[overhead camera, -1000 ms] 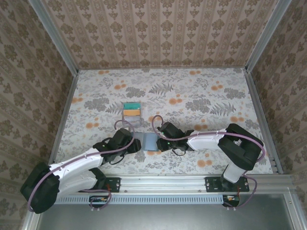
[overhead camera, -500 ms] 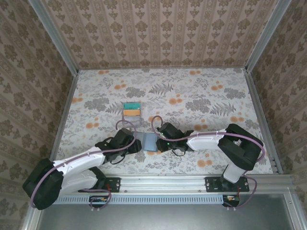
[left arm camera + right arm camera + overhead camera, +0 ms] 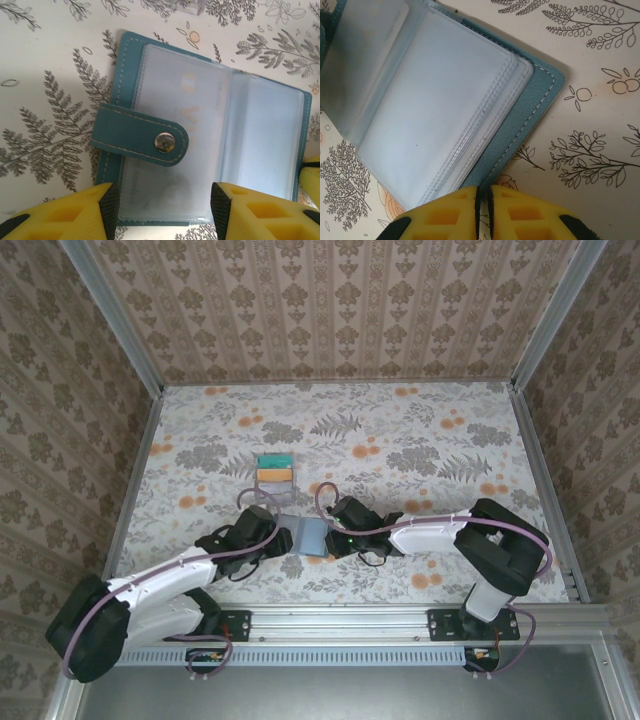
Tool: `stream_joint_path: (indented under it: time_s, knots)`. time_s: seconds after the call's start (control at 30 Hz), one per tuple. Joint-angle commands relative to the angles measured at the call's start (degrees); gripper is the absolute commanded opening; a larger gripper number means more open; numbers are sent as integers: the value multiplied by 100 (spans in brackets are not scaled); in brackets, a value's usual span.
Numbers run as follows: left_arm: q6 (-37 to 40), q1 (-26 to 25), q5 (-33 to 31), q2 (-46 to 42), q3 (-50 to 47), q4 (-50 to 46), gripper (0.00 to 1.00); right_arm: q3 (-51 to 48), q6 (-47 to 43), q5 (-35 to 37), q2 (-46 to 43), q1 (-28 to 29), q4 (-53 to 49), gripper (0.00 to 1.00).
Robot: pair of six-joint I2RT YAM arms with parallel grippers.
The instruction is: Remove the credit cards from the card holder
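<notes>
The card holder (image 3: 306, 535) lies open on the table between my two grippers, dark teal outside with clear sleeves (image 3: 420, 100) inside. Its strap with a metal snap (image 3: 165, 142) lies folded across the left page, where faint lettering shows through the sleeve. My left gripper (image 3: 162, 210) is open, its yellow fingers straddling the near edge of the card holder's (image 3: 200, 125) left half. My right gripper (image 3: 483, 200) is shut on the teal cover edge of the card holder (image 3: 530, 115). A teal-green credit card (image 3: 273, 460) and an orange-yellow credit card (image 3: 274, 476) lie side by side beyond the holder.
The flower-patterned tabletop (image 3: 420, 450) is bordered by metal rails and patterned walls. Both arms (image 3: 430, 530) reach low across the near middle, with the left arm (image 3: 170, 575) coming in from the near left.
My left gripper has edged slightly closer over the holder's left half. The right gripper and the two cards have stayed where they were.
</notes>
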Motion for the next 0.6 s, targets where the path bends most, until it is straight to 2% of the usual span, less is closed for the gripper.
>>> stream_joint_path:
  time_s: [0.0,0.57]
  knots:
    - [230,124,33,120,148,69,54,117,111,-96,115,38,0,16]
    - [416,211,723,495,169,707,53,119,120,-118,190,59,15,16]
